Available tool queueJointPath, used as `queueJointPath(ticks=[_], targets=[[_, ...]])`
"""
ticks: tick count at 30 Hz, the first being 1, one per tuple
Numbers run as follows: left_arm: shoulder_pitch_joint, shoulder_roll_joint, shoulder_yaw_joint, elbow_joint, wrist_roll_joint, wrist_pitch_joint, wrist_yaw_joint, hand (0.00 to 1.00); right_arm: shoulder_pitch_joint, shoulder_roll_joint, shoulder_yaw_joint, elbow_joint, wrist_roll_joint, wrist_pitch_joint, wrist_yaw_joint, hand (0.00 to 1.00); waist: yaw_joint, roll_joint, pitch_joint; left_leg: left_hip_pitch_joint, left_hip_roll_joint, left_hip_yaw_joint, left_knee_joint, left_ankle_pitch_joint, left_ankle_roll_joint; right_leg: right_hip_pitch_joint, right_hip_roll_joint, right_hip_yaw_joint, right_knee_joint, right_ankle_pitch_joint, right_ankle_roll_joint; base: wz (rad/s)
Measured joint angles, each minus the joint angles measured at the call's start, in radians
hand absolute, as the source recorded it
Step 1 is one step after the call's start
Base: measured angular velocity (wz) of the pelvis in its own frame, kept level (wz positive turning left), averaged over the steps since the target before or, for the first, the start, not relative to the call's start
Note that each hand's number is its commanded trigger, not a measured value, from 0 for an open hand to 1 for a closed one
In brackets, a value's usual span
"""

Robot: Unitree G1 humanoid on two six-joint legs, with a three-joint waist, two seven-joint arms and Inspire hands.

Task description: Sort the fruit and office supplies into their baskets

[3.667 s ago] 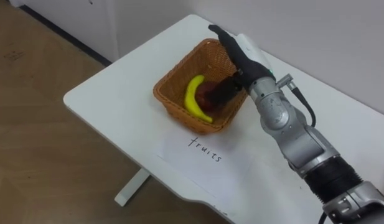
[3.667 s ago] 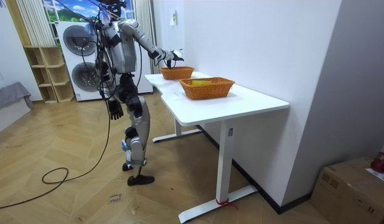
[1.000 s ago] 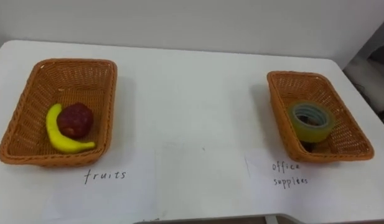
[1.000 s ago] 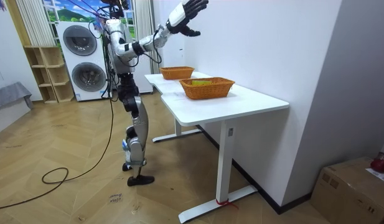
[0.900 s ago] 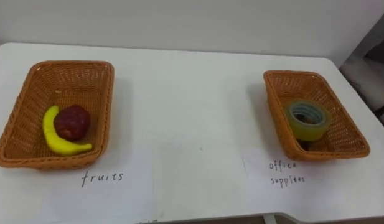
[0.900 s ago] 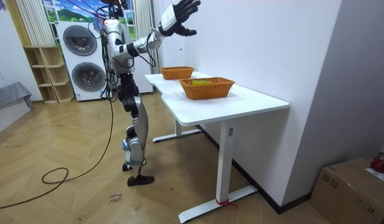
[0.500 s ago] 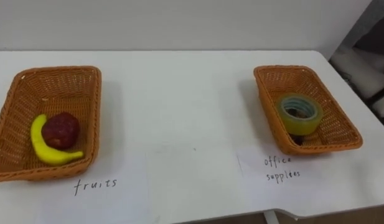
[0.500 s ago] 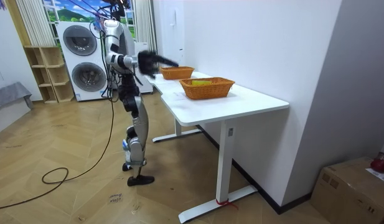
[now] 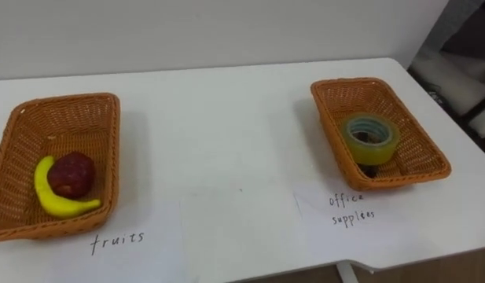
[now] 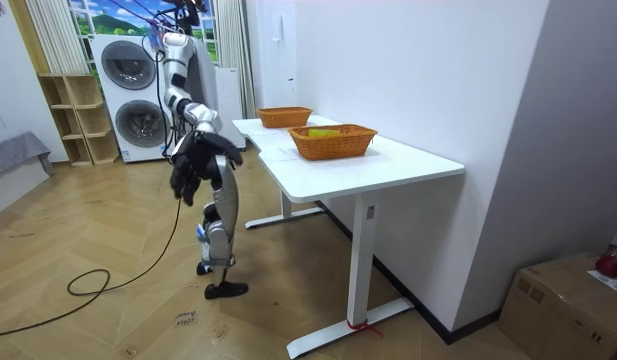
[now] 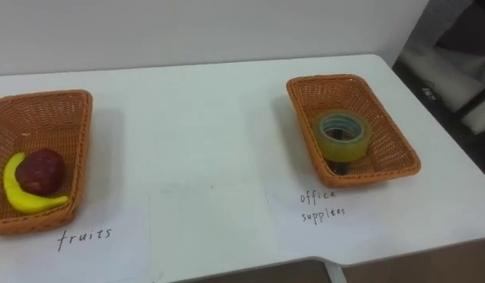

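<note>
Right hand (image 10: 220, 148): hanging by hip (open).
Left hand (image 10: 183, 178): likewise hanging (grip state cannot be told).
Tape roll (image 9: 366, 156): likely light, rigid; hold across rim.
Banana (image 9: 69, 207): likely soft; hold mid-body gently.

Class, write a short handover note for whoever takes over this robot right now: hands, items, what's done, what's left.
Hands: right hand and left hand hang low by the hip, away from the table.
Items: banana and dark red fruit lie in the fruits basket; tape roll in the office supplies basket.
Done: all visible items sorted.
Left: nothing seen; just check.
</note>
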Motion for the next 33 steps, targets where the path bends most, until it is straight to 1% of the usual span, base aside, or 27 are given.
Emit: queueJointPath(ticks=[1, 2, 3, 4, 5, 6, 7, 8, 9, 11, 12, 13, 15, 18, 20, 21, 24, 26, 29, 31, 33], targets=[[0.002, 0.0, 0.0, 0.0, 0.0, 0.0, 0.0, 0.0, 0.013, 0.021, -0.002, 0.005, 0.014, -0.003, -0.002, 0.0, -0.002, 0.004, -0.0001, -0.001, 0.0, -0.001, -0.001, 0.0, 0.0, 0.001, 0.0, -0.003, 0.0, 0.0, 0.0, 0.04], [0.002, 0.0, 0.0, -0.002, -0.003, 0.0, 0.001, 0.0, 0.02, 0.038, -0.002, 0.042, 0.029, -0.018, 0.003, 0.0, -0.002, 0.008, 0.0006, -0.003, 0.0, -0.003, 0.0, 0.0, 0.0, 0.006, 0.0, -0.007, 0.0, 0.0, 0.0, 0.05], [0.001, -0.001, -0.001, -0.003, -0.007, 0.0, 0.001, 0.0, 0.021, 0.043, -0.001, 0.062, 0.038, -0.02, 0.005, 0.0, -0.001, 0.01, 0.001, -0.003, 0.0, -0.004, -0.001, 0.0, 0.0, 0.007, -0.001, -0.01, -0.001, 0.0, 0.0, 0.06], [0.002, -0.004, -0.002, -0.006, -0.033, -0.001, 0.001, 0.0, 0.024, 0.058, 0.004, 0.101, 0.045, -0.02, 0.009, 0.0, -0.001, 0.012, -0.0001, -0.001, -0.002, -0.004, -0.001, 0.0, 0.0, 0.009, -0.001, -0.012, -0.001, 0.0, 0.0, 0.0], [0.004, -0.01, -0.002, -0.011, -0.04, -0.001, 0.001, 0.0, 0.039, 0.081, 0.017, 0.114, 0.04, -0.02, 0.01, 0.0, 0.003, 0.021, 0.0014, 0.003, -0.001, -0.005, -0.002, -0.001, -0.001, 0.012, -0.001, -0.011, -0.001, -0.002, 0.0, 0.0], [0.003, -0.013, -0.002, -0.012, -0.04, -0.001, 0.001, 0.0, 0.047, 0.094, 0.024, 0.117, 0.034, -0.02, 0.01, 0.0, 0.003, 0.025, 0.0007, 0.003, 0.0, -0.005, -0.003, -0.002, -0.001, 0.012, 0.0, -0.011, -0.001, -0.003, 0.0, 0.0], [0.0, -0.023, -0.002, -0.011, -0.041, -0.001, 0.001, 0.0, 0.055, 0.11, 0.054, 0.148, 0.022, -0.021, 0.015, 0.0, 0.003, 0.029, -0.0011, 0.003, 0.0, -0.005, -0.002, -0.004, -0.001, 0.012, 0.0, -0.009, -0.001, -0.004, 0.0, 0.0], [-0.005, -0.032, -0.002, -0.009, -0.041, -0.001, -0.001, 0.0, 0.055, 0.12, 0.084, 0.198, 0.012, -0.019, 0.022, 0.0, 0.006, 0.033, -0.0011, 0.003, 0.0, -0.003, -0.002, -0.006, -0.001, 0.01, 0.0, -0.004, 0.001, -0.006, 0.001, -0.04], [-0.006, -0.036, -0.002, -0.009, -0.041, -0.001, -0.002, 0.0, 0.057, 0.125, 0.101, 0.219, 0.01, -0.018, 0.023, 0.0, 0.009, 0.036, -0.0014, 0.004, 0.0, -0.002, -0.003, -0.006, -0.001, 0.009, 0.0, 0.0, 0.003, -0.008, 0.001, -0.1], [-0.017, -0.039, -0.004, -0.005, -0.043, -0.002, -0.008, 0.0, 0.061, 0.152, 0.153, 0.277, -0.013, -0.015, 0.029, 0.0, 0.027, 0.041, -0.0007, 0.006, 0.0, 0.001, -0.003, -0.007, -0.001, 0.003, 0.002, 0.007, 0.013, -0.011, -0.001, -0.12], [-0.017, -0.039, -0.004, -0.004, -0.043, -0.003, -0.008, 0.0, 0.061, 0.156, 0.165, 0.289, -0.013, -0.013, 0.033, 0.0, 0.029, 0.041, -0.0006, 0.006, 0.0, 0.0, -0.003, -0.007, -0.001, 0.003, 0.001, 0.007, 0.016, -0.012, -0.001, -0.04], [-0.019, -0.039, -0.003, 0.009, -0.042, -0.008, -0.007, 0.0, 0.06, 0.163, 0.184, 0.311, -0.015, -0.011, 0.048, 0.0, 0.033, 0.047, 0.0026, 0.011, -0.001, 0.0, -0.003, -0.007, -0.001, 0.002, 0.001, 0.007, 0.017, -0.014, -0.001, 0.0], [-0.018, -0.039, -0.002, 0.03, -0.042, -0.008, -0.002, 0.0, 0.059, 0.167, 0.213, 0.342, -0.017, -0.01, 0.067, 0.0, 0.04, 0.05, 0.0038, 0.018, -0.001, -0.001, -0.004, -0.009, -0.002, 0.005, 0.001, 0.007, 0.017, -0.018, -0.001, 0.0], [-0.013, -0.042, -0.003, 0.046, -0.04, -0.006, 0.014, 0.0, 0.07, 0.173, 0.255, 0.392, -0.068, -0.009, 0.104, 0.0, 0.052, 0.05, 0.0045, 0.027, -0.001, -0.006, -0.003, -0.012, -0.003, 0.016, 0.0, 0.004, 0.016, -0.026, 0.0, 0.07], [-0.01, -0.049, -0.004, 0.047, -0.042, -0.006, 0.02, 0.0, 0.07, 0.177, 0.309, 0.432, -0.136, -0.009, 0.143, 0.0, 0.058, 0.053, 0.0045, 0.028, -0.001, -0.007, -0.002, -0.013, -0.003, 0.017, 0.0, 0.004, 0.016, -0.028, 0.0, 0.0], [-0.01, -0.051, -0.004, 0.047, -0.042, -0.006, 0.02, 0.0, 0.07, 0.179, 0.32, 0.438, -0.149, -0.007, 0.151, 0.0, 0.059, 0.054, 0.0046, 0.027, -0.001, -0.007, -0.002, -0.013, -0.003, 0.017, 0.0, 0.004, 0.016, -0.027, 0.0, 0.0], [-0.018, -0.059, -0.006, 0.048, -0.042, -0.006, 0.02, 0.0, 0.063, 0.19, 0.367, 0.465, -0.207, 0.014, 0.196, 0.0, 0.062, 0.059, 0.0044, 0.026, -0.001, -0.007, -0.002, -0.013, -0.003, 0.016, 0.0, 0.004, 0.016, -0.027, 0.0, 0.0], [-0.03, -0.064, -0.012, 0.056, -0.04, -0.006, 0.02, 0.0, 0.064, 0.194, 0.403, 0.467, -0.268, 0.023, 0.236, 0.0, 0.071, 0.066, 0.0042, 0.024, -0.001, -0.007, -0.002, -0.014, -0.003, 0.015, 0.001, 0.004, 0.016, -0.027, 0.0, 0.0], [-0.049, -0.065, -0.012, 0.067, -0.04, -0.013, 0.02, 0.0, 0.063, 0.194, 0.441, 0.479, -0.342, 0.024, 0.297, 0.0, 0.08, 0.073, 0.0032, 0.025, -0.001, -0.01, -0.002, -0.014, -0.004, 0.016, 0.001, -0.001, 0.016, -0.027, 0.0, 0.0], [-0.049, -0.065, -0.013, 0.072, -0.041, -0.015, 0.02, 0.0, 0.062, 0.195, 0.458, 0.486, -0.37, 0.025, 0.333, 0.0, 0.083, 0.076, 0.0033, 0.023, -0.001, -0.012, -0.001, -0.014, -0.004, 0.016, 0.0, -0.008, 0.016, -0.027, 0.0, 0.02], [-0.049, -0.066, -0.014, 0.079, -0.041, -0.015, 0.02, 0.0, 0.057, 0.196, 0.475, 0.489, -0.404, 0.036, 0.361, 0.0, 0.089, 0.076, 0.0017, 0.023, -0.002, -0.013, 0.0, -0.014, -0.004, 0.015, -0.001, -0.009, 0.018, -0.027, -0.001, 0.02]])
